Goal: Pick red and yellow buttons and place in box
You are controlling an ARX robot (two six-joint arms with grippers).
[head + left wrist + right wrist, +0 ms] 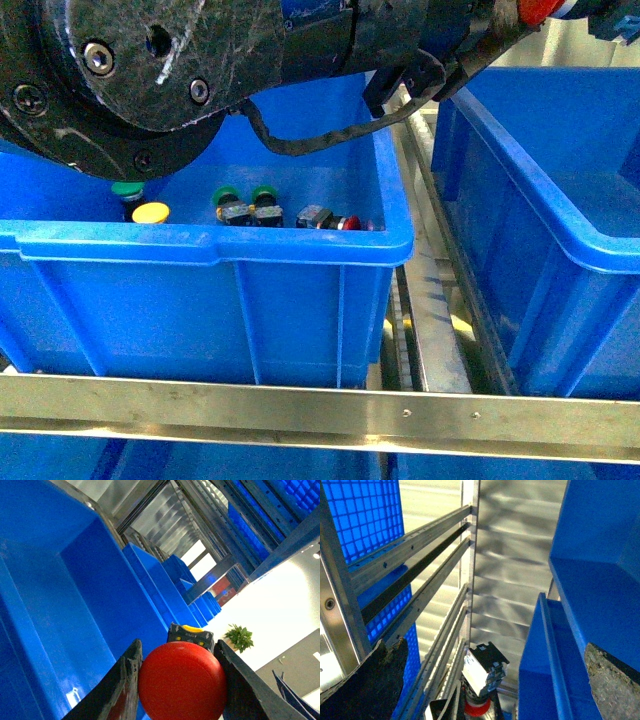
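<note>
My left gripper is shut on a red button, its round cap filling the gap between the black fingers. In the front view that arm reaches to the top right, and the red cap shows at the top edge above the right blue box. The right wrist view shows the same held button from below. My right gripper is open and empty. In the left blue bin lie a yellow button and another red button.
Three green-capped buttons also lie in the left bin. A metal rail crosses the front. A metal frame runs between the two bins. More blue bins and shelf rails stand around.
</note>
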